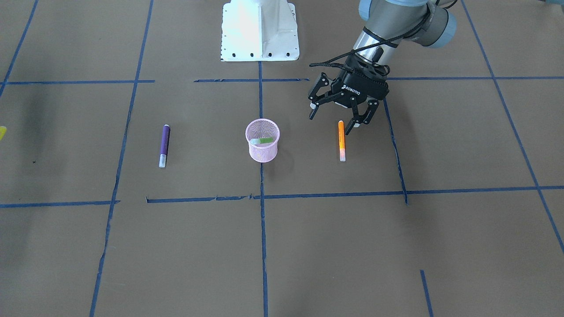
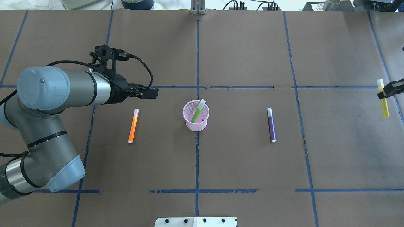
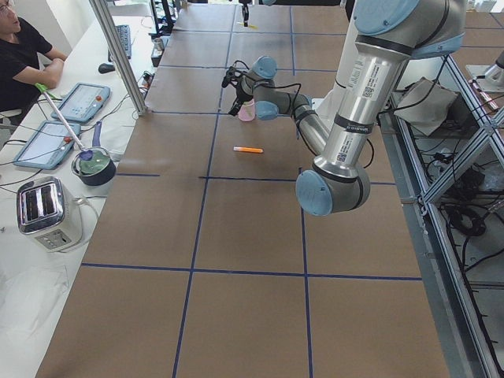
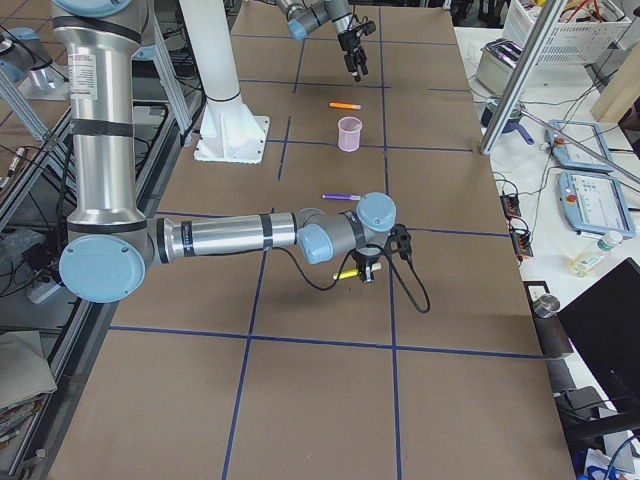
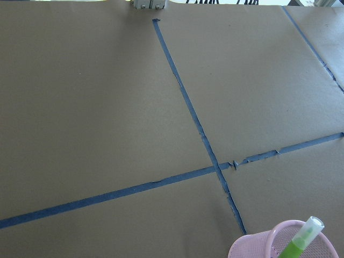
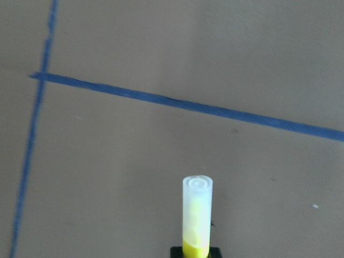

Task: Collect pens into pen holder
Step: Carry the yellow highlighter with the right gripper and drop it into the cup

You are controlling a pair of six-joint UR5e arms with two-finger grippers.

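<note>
The pink mesh pen holder [image 1: 263, 152] [image 2: 195, 124] stands at the table's middle with the green pen [image 1: 265, 141] [image 2: 197, 115] leaning inside it. The orange pen [image 1: 341, 140] [image 2: 133, 125] lies flat on the robot's left of the holder. The purple pen [image 1: 164, 145] [image 2: 271, 125] lies flat on the other side. My left gripper [image 1: 331, 121] [image 2: 154, 92] is open and empty, well above the table near the orange pen. My right gripper [image 2: 389, 90] [image 4: 365, 268] is far out to the right, shut on a yellow pen [image 2: 383, 102] [image 6: 196, 215] held above the table.
The white robot base plate [image 1: 260, 31] [image 2: 195, 221] sits at the robot's edge of the table. Blue tape lines [image 1: 262, 198] cross the brown paper. A side bench with a toaster [image 3: 43, 209] and an operator [image 3: 20, 55] lies beyond the far edge.
</note>
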